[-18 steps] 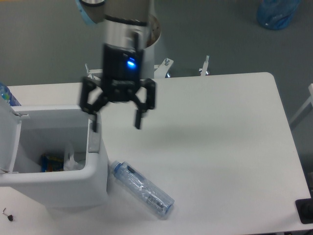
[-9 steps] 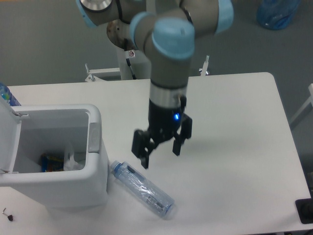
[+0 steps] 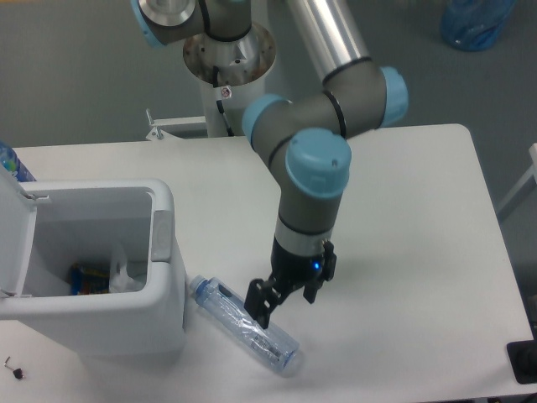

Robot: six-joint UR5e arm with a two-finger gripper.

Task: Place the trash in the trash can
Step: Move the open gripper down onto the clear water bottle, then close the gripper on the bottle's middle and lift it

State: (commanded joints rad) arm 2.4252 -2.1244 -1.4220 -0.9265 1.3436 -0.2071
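I am lowering my gripper (image 3: 285,302), jaws spread, over the bottle (image 3: 245,327) lying bottom centre beside the trash can (image 3: 164,277), needing next to straddle and pinch it.

Robotics lab or test room, grey-and-light-blue industrial arm (image 3: 315,151) on a round pedestal base (image 3: 228,57) at upper centre, plain white table (image 3: 411,218) filling the frame, bare grey floor (image 3: 75,67) along the top, blue bag (image 3: 477,21) upper right
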